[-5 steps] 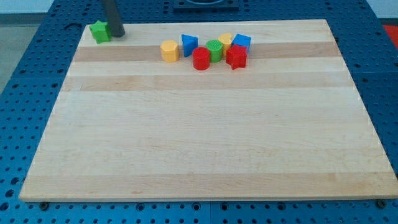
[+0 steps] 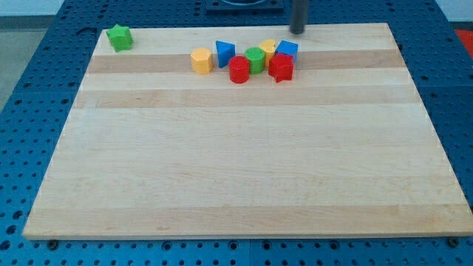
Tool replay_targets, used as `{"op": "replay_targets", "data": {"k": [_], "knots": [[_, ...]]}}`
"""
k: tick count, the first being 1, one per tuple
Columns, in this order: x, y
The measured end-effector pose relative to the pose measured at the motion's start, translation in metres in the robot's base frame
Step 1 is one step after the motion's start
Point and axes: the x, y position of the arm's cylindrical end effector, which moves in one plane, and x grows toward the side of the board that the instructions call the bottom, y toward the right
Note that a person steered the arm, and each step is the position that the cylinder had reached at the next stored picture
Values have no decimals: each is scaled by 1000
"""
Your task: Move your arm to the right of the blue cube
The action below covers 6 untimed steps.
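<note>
The blue cube [image 2: 287, 49] sits near the top edge of the tabletop [image 2: 236, 170], at the right end of a cluster of blocks. Nearest the view's bottom in that cluster are a red cylinder [image 2: 239, 70] and a red star [image 2: 281, 67], the star touching the blue cube from below. Just behind them come a yellow hexagon [image 2: 201, 60], a blue triangle [image 2: 225, 52], and a green cylinder [image 2: 255, 58]. A yellow block [image 2: 268, 47], partly hidden, lies beside the blue cube on its left. A green star [image 2: 119, 37] stands well apart at the top left corner. My tip [image 2: 297, 32] is at the tabletop's top edge, just above and slightly right of the blue cube, not touching it. There are no jaws on this rod.
</note>
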Motion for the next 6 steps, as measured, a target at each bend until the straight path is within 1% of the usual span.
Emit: {"op": "replay_targets", "data": {"k": [1,2,3,4,6], "knots": [[30,27],[62,27],[84,14],[95,0],[88,-37]]}}
